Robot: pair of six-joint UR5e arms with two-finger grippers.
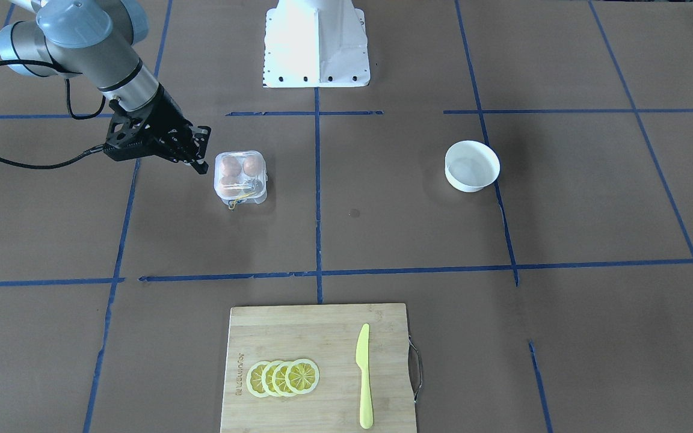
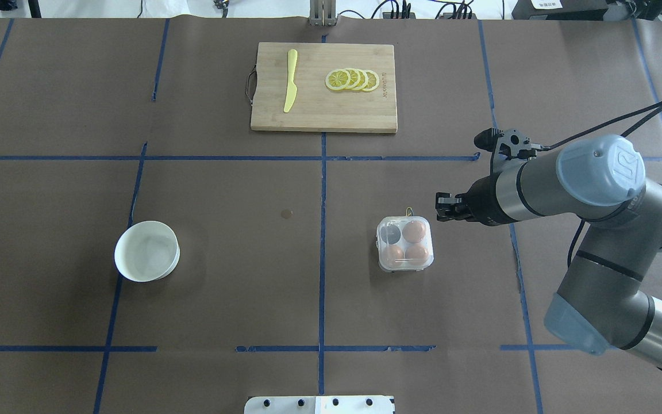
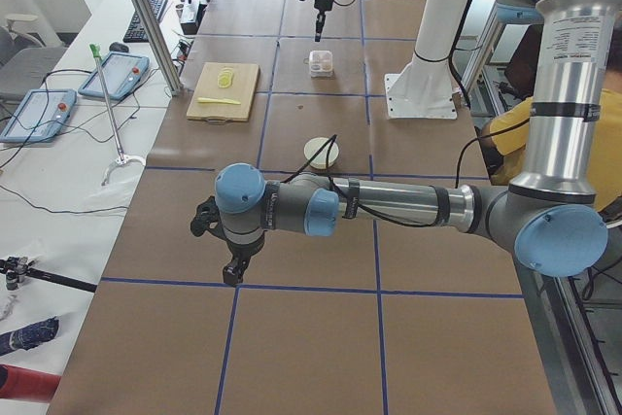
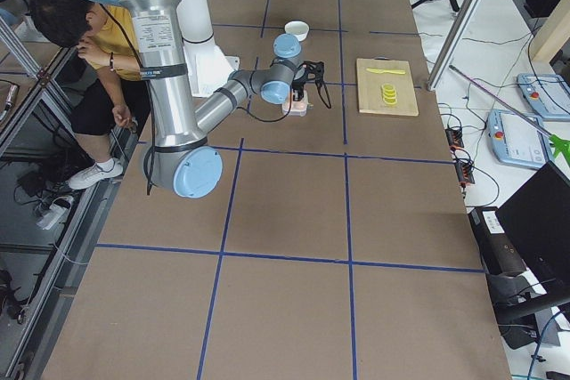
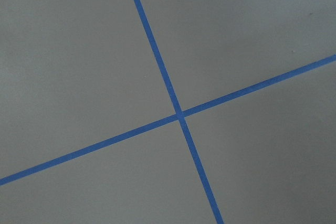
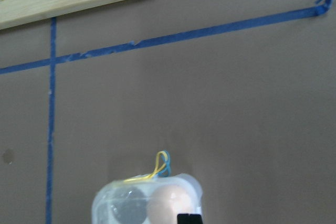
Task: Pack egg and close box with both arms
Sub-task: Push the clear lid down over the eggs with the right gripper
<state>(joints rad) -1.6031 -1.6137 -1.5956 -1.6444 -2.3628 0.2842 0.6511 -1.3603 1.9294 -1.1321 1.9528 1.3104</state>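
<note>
Carton: small clear plastic egg carton with four round cells sits flat on the brown paper-covered table, in the square just to the robot's right of the centre blue tape line; its see-through lid looks folded down over the cells, though the clear plastic makes that hard to confirm
Eggs: small orange-brown egg in the far right cell; two matching eggs side by side in the near cells; the far left cell shows dark
String: thin yellow and blue string loop pokes out at the carton's far edge
Right gripper: black two-finger right gripper hangs just beyond the carton's far right corner, raised and apart from it; the wrist view catches only one black fingertip at its bottom edge, but the pincer is together
Left gripper: black left gripper points down over bare table near a tape line, well apart from the carton; seen only from the side, so its pincer state cannot be told
Bowl: white round bowl upright on the robot's left half, well apart from the carton
Board: bamboo cutting board at the far middle of the table, carrying a yellow plastic knife and a row of overlapping lemon slices
Pedestal: white fixed pedestal at the robot's edge
</note>
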